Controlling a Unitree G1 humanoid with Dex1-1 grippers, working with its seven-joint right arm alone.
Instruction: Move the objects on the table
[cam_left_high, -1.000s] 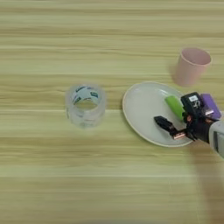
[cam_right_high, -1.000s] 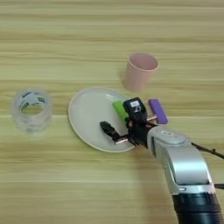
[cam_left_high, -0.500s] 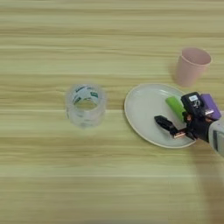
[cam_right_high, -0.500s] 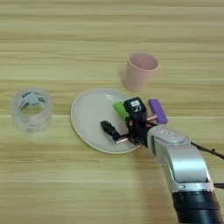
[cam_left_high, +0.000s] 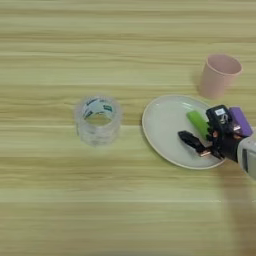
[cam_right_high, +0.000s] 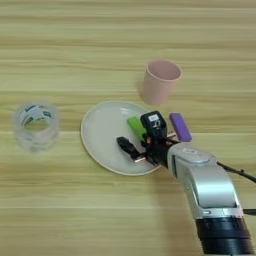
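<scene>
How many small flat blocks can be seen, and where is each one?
2. The light green block lies on the plate, between the fingers of the gripper. The purple block lies on the table, just right of the plate. None seems hidden.

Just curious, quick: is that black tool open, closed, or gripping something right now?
Right tool: open, holding nothing, two black fingers spread over the cream round plate, beside the light green flat block.

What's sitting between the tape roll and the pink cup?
The white plate lies between the tape roll and pink cup, in both views.
</scene>
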